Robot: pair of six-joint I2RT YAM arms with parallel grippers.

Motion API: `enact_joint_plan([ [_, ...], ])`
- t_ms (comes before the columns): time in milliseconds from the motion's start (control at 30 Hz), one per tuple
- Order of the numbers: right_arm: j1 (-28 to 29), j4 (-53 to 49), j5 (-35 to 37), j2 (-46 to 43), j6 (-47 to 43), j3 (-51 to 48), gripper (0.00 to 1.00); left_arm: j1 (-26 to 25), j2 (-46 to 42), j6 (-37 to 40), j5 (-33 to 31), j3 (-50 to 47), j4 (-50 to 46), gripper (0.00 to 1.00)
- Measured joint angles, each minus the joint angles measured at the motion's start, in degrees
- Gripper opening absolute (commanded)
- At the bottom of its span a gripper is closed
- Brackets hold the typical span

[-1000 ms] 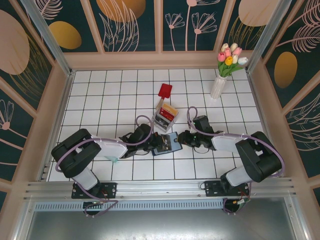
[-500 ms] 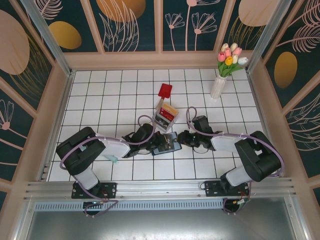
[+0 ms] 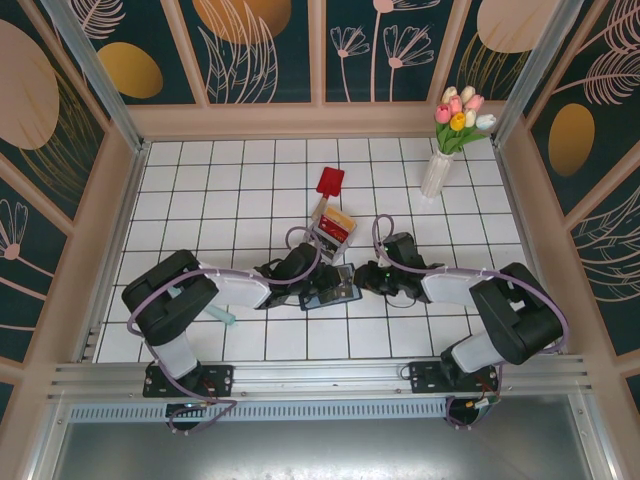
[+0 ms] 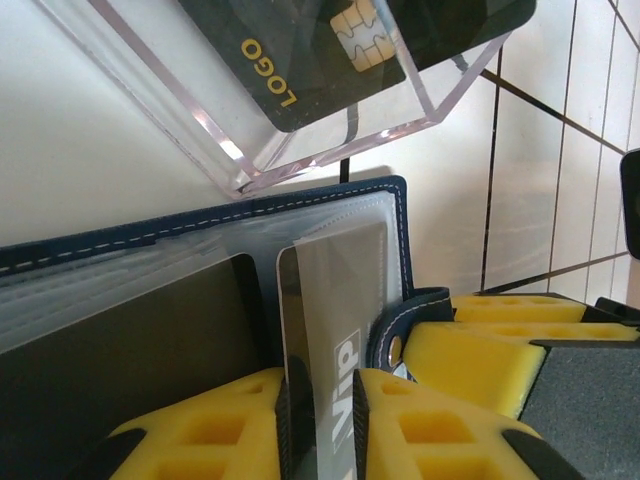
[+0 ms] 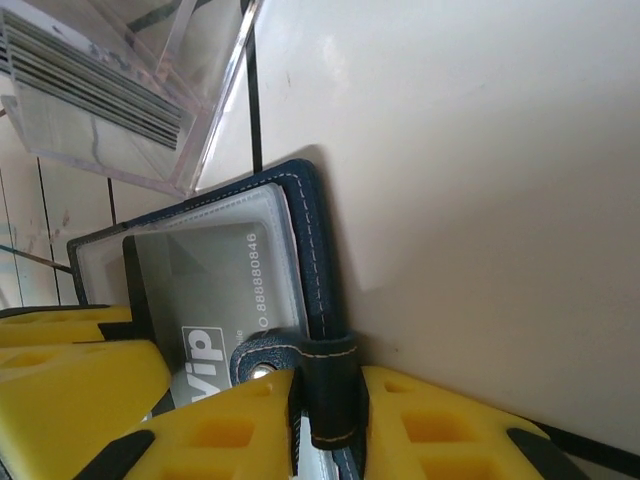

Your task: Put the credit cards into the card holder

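The dark navy card holder [image 3: 338, 291] lies open on the white tiles between my two grippers. A silver-grey "Vip" credit card [image 4: 335, 290] sits partly inside its clear slot. My left gripper [image 4: 325, 395] straddles that card's near end, its pads slightly apart and the card's face showing between them. In the top view the left gripper [image 3: 318, 283] is over the holder's left part. My right gripper [image 5: 328, 385] straddles the holder's snap tab and edge [image 5: 312, 250]; from above the right gripper [image 3: 362, 280] is at its right side. The card [image 5: 200, 290] shows through the slot.
A clear plastic box [image 3: 332, 232] with more cards stands just behind the holder; a black "LOGO" card [image 4: 300, 50] shows inside it. A red paddle [image 3: 329, 182] lies farther back. A white vase of tulips [image 3: 437, 172] stands at the back right.
My left gripper has slid right over the holder, carrying the card into the slot, and its jaws have eased apart. The right gripper has held still.
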Motion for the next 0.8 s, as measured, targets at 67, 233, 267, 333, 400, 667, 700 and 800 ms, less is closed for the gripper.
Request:
enact_joint_plan([
  [67, 0.39, -0.04, -0.04, 0.00, 0.09, 0.00, 0.21, -0.17, -0.31, 0.74, -0.90, 0.61, -2.25, 0.26],
  [233, 0.55, -0.07, -0.63, 0.02, 0.20, 0.00, 0.16, -0.28, -0.48, 2.45, -1.70, 2.12, -6.12, 0.27],
  [267, 0.55, -0.04, -0.94, 0.02, 0.20, 0.00, 0.16, -0.28, -0.55, 2.86, -1.68, 2.21, -6.40, 0.27],
  [333, 0.55, -0.07, -1.38, 0.02, 0.20, -0.02, 0.16, -0.28, -0.57, 3.69, -1.33, 2.25, -6.56, 0.29],
  [400, 0.55, -0.04, -1.60, 0.02, 0.22, -0.02, 0.16, -0.26, -0.57, 4.42, -0.59, 2.49, -6.54, 0.29],
  [667, 0.55, -0.39, -1.25, 0.02, 0.66, -0.24, 0.22, -0.11, 0.07, 5.44, 1.14, 3.21, -6.84, 0.31],
  [700, 0.61, -0.52, -0.96, 0.00, 0.66, -0.22, 0.23, -0.13, 0.04, 5.46, 0.98, 3.34, -7.26, 0.31],
  [800, 1.29, -1.97, 0.94, -0.55, 0.44, 0.33, 0.24, -0.44, -0.48, 5.49, -0.52, 3.67, -9.09, 0.34],
])
